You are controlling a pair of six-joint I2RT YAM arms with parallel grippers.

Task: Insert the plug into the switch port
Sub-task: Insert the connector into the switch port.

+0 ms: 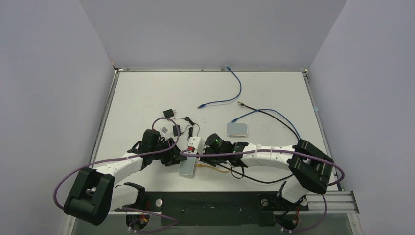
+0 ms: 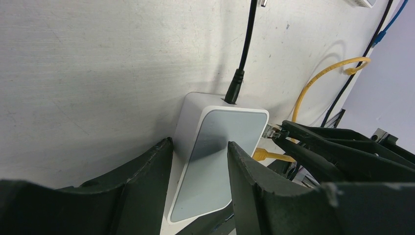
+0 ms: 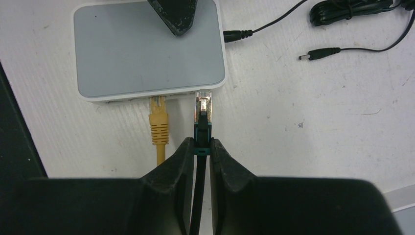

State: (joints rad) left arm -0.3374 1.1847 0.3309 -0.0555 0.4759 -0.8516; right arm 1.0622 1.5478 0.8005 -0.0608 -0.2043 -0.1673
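**1. Hold the box.** The left claw (image 2: 198, 149) is closed partway on the switch box (image 2: 230, 127), which lies close to the near edge of the worktop (image 1: 147, 98), about midway along it. One finger (image 3: 173, 14) bears on the grey face. The other sits against the white side next to the worktop. This grip should be firm, because the push of insertion will tend to slide the box toward the left arm.

**2. Mind the occupied socket.** A yellow plug (image 3: 158, 122) is seated in the narrow edge that faces the right arm. The free port is judged to be the one just to its right. Avoid contact with the yellow boot.

**3. Drive the plug.** The clear plug (image 3: 204, 105) has its tip at the box edge, just beside the yellow one. The right claw (image 3: 200, 147) is pinched narrow on the dark boot behind it.
- Hold the plug square to the edge and level with the socket row.
- Push straight along its own axis, slowly.
- If it binds, back off and realign rather than force it.

**4. Clear the lead.** A black power lead (image 3: 240, 34) enters the adjoining edge of the box and is well out of the insertion path.

**5. Limits of view.**
- The port opening is hidden under the box rim in every view.
- It cannot be told whether the tip is touching the edge or has already entered.
- The latch side of the plug is not shown.
- From above, the arms cover the plug.
- How far the lower left finger reaches is cut off.
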